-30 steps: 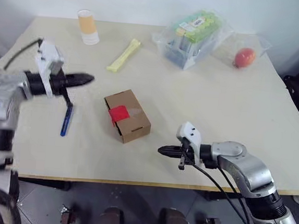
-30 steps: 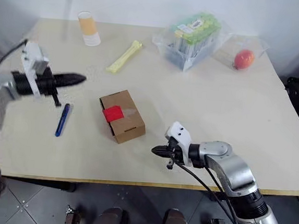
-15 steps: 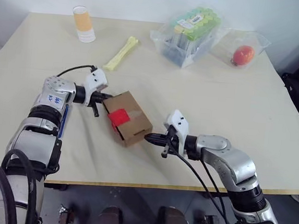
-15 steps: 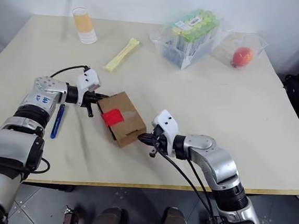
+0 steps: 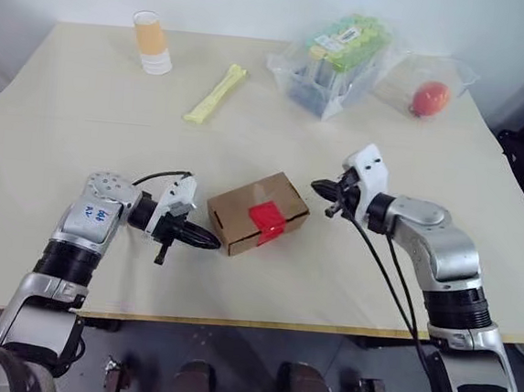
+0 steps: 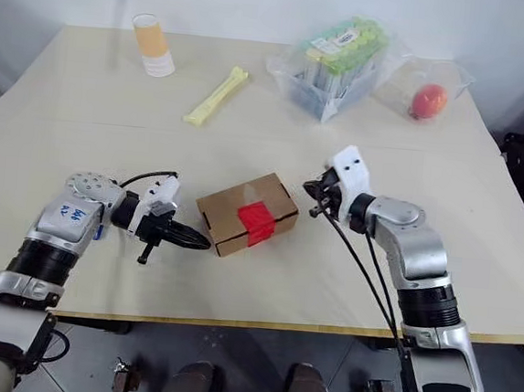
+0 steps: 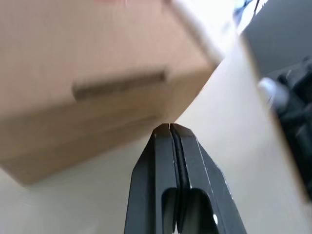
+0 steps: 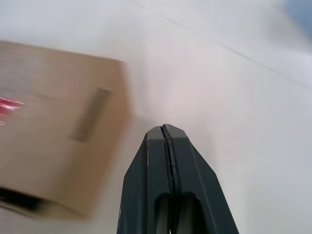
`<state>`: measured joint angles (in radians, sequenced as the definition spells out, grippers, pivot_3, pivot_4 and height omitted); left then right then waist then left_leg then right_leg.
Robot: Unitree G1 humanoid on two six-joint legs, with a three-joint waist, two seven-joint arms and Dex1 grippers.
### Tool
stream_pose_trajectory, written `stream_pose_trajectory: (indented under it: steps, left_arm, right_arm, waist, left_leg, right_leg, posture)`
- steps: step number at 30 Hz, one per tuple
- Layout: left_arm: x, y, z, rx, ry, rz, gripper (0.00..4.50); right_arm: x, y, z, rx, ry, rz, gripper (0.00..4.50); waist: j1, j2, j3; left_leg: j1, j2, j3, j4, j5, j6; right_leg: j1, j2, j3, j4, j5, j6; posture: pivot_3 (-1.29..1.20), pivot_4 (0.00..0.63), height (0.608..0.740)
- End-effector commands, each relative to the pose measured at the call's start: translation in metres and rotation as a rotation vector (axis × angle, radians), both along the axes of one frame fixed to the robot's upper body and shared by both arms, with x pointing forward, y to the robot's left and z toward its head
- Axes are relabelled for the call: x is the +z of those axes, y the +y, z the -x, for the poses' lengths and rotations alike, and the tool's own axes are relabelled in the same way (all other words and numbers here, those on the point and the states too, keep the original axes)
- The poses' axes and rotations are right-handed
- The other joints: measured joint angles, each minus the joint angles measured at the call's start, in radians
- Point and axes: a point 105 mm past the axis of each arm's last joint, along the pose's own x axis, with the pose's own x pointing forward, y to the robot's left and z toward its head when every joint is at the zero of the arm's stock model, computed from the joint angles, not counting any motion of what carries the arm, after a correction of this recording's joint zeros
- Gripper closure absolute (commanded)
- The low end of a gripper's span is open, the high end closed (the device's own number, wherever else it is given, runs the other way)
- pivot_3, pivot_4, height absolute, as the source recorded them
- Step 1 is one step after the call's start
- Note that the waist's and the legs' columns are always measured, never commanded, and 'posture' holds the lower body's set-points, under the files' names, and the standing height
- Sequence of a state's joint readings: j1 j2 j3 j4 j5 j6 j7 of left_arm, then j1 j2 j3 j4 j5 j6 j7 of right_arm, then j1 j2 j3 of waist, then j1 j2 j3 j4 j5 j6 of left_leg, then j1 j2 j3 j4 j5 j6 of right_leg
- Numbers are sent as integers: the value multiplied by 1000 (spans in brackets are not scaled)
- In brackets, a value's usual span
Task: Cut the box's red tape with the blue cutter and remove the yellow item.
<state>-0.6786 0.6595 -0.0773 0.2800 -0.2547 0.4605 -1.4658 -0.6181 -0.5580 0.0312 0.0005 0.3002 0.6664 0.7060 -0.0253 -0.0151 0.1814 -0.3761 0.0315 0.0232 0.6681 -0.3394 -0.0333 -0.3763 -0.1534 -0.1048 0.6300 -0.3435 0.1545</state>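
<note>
The brown box (image 5: pixel 243 205) lies mid-table with its long side across, the red tape (image 5: pixel 266 217) on its lid seam near the front edge. My left gripper (image 5: pixel 212 243) is shut, its tip at the box's near-left corner; whether it touches is unclear. In the left wrist view the box (image 7: pixel 92 58) and its side slot (image 7: pixel 119 83) loom just past the left gripper (image 7: pixel 168 127). My right gripper (image 5: pixel 319 186) is shut, a little off the box's far-right corner. The right wrist view shows the box (image 8: pixel 53 122) beside the right gripper (image 8: pixel 163 127). The blue cutter and the yellow item are hidden.
At the back stand an orange-and-white cup (image 5: pixel 152 43), a pale-yellow bone-shaped stick (image 5: pixel 216 94), a clear container of green-capped tubes (image 5: pixel 343 61) and a red fruit in clear packaging (image 5: pixel 428 98). The table's front edge (image 5: pixel 260 322) runs close below both arms.
The box has swung round to lie across the table and slid right. My left gripper dropped from its far-left corner to its near-left corner; my right gripper rose from its near side to its far-right corner.
</note>
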Motion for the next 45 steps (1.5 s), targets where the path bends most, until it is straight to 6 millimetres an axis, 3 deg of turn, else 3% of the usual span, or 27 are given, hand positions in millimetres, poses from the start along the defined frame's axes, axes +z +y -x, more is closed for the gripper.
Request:
stream_pose_trajectory:
  steps: [1,4,8,13,17,27,32,37,40,43,45]
  left_arm:
    - [40,16,-14,124,-66,101,4484]
    - [52,30,-42,280,-100,117,4484]
    - [27,30,-76,402,-155,-20,4484]
    - [-3,-14,-57,141,-76,-88,4484]
    - [-19,-39,-32,-38,-40,-115,4484]
    - [-35,-78,-13,-28,-13,-44,4484]
    - [-36,-94,-22,89,-46,4,4484]
    - [-24,-93,-17,97,-89,38,4484]
    - [10,-76,-16,134,-177,164,4484]
    - [27,-48,-10,172,-203,200,3654]
    - [34,-27,-5,222,-214,205,3103]
  right_arm:
    - [10,-21,27,52,55,-8,4500]
    - [-16,-17,75,213,273,28,4500]
    - [-40,4,93,251,353,21,4500]
    - [-39,33,82,236,303,-6,4500]
    - [-28,37,54,187,207,14,4500]
    - [-11,27,18,211,115,84,4500]
    - [-8,27,-2,205,78,105,4500]
    - [4,8,-9,184,-6,148,4500]
    - [26,-20,3,186,-32,91,4500]
    - [23,-64,18,148,-23,167,4500]
    - [20,-82,33,179,-19,183,4133]
  waist:
    - [2,0,0]
    - [13,0,0]
    - [8,0,0]
    - [2,0,0]
    - [-1,0,0]
    - [1,0,0]
    - [0,0,0]
    - [0,0,0]
    - [2,0,0]
    - [4,0,0]
    - [4,0,0]
  left_leg:
    - [0,0,0,0,0,0]
    - [0,0,0,0,0,0]
    - [2,0,2,1,0,0]
    - [0,0,2,7,0,0]
    - [-1,0,2,8,0,0]
    - [-1,0,1,10,0,1]
    - [-1,0,1,12,0,1]
    - [-1,0,1,13,0,1]
    - [-1,0,1,12,0,1]
    - [-2,0,0,13,0,1]
    - [-2,0,0,12,-1,1]
  right_leg:
    - [0,0,0,0,0,0]
    - [1,0,-1,0,0,0]
    - [2,0,0,0,0,-1]
    - [1,0,0,2,1,-1]
    - [1,0,0,2,1,-1]
    - [1,0,0,3,1,-1]
    - [1,-1,0,5,1,-1]
    - [1,-1,0,6,1,-1]
    - [1,-1,0,6,1,-1]
    - [1,-1,0,6,1,-1]
    - [2,-1,0,5,1,-1]
  posture:
    - [0,150,740]
    - [0,150,740]
    - [0,150,740]
    - [0,150,740]
    - [0,150,740]
    - [0,150,740]
    - [0,150,740]
    - [0,150,740]
    - [0,150,740]
    - [0,150,740]
    - [0,150,740]
